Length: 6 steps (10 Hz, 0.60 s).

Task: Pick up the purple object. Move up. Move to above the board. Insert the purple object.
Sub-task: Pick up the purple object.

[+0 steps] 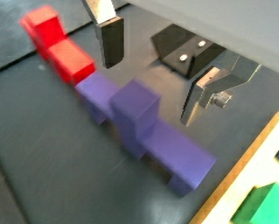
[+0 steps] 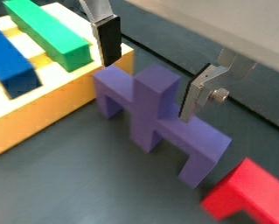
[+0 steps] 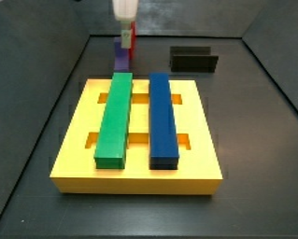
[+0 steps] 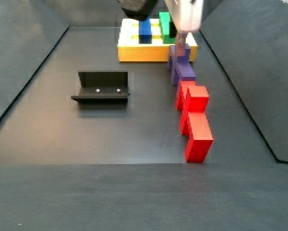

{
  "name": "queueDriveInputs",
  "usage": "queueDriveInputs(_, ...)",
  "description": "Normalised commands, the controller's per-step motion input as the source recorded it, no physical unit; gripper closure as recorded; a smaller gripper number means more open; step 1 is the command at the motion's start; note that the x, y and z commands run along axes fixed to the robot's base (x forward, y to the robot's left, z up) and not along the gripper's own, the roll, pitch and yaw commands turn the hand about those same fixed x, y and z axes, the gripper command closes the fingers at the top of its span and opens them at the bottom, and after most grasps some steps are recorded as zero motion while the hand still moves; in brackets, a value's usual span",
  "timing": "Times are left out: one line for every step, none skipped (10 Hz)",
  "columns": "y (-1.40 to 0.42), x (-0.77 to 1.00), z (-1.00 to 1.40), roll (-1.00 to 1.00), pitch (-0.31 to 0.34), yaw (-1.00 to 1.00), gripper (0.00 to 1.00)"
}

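Observation:
The purple object (image 2: 148, 112) stands on the dark floor beside the yellow board (image 2: 37, 105), its raised middle pointing up; it also shows in a wrist view (image 1: 139, 122) and in both side views (image 3: 121, 59) (image 4: 182, 69). My gripper (image 2: 153, 70) is open just above it, one finger on each side of the raised middle and not touching it. The dark pad of one finger (image 2: 108, 42) and the silver plate of the other (image 2: 200, 87) are in view. The board (image 3: 138, 182) carries a long green bar (image 3: 115, 117) and a long blue bar (image 3: 163, 117).
A red upright block (image 4: 194, 122) stands in line right behind the purple object, also seen in both wrist views (image 1: 59, 48) (image 2: 247, 192). The dark fixture (image 4: 101, 87) stands apart on the floor (image 1: 188, 52). Grey walls enclose the floor.

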Motion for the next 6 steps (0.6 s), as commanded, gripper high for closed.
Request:
queueDriveInputs(-0.11, -0.09, -0.23, 0.03, 0.000, 0.23, 0.00)
queueDriveInputs(0.00, 0.00, -0.17, 0.01, 0.000, 0.23, 0.00)
queueDriveInputs(0.00, 0.00, -0.23, 0.00, 0.000, 0.19, 0.00)
queueDriveInputs(0.00, 0.00, -0.21, 0.00, 0.000, 0.23, 0.00)
queueDriveInputs(0.00, 0.00, -0.20, 0.00, 0.000, 0.11, 0.00)
queueDriveInputs(0.00, -0.10, -0.15, 0.00, 0.000, 0.00, 0.00)
